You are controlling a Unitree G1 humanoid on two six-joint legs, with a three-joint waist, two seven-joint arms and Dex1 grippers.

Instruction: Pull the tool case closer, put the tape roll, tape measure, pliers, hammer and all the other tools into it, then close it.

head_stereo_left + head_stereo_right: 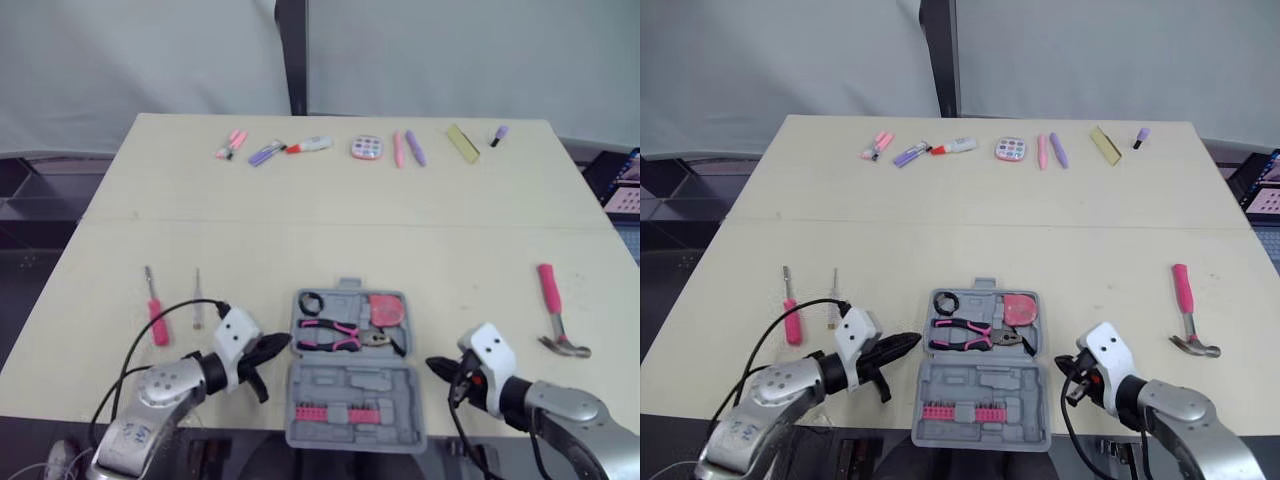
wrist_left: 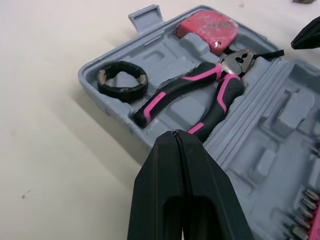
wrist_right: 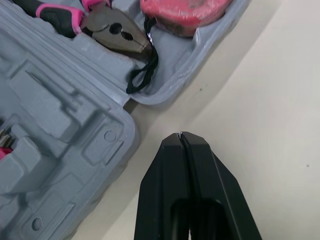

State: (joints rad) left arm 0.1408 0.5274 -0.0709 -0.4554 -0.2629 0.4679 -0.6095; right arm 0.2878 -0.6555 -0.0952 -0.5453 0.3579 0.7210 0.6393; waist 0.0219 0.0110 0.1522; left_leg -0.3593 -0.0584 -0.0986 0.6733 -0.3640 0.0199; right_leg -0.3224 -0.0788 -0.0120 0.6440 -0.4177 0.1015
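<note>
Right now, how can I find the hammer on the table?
On the big cream table, find the open grey tool case at the near edge. To the robot's right of it, lying alone, is the hammer. Its pink handle ends in a metal claw head, unlike the thin pink screwdriver on the case's other side.

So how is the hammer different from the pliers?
The pliers lie inside the open case; the hammer lies out on the table, off to the right. The pliers have two pink-and-black handles; the hammer has one plain pink handle. Both have pink grips and a metal head.
</note>
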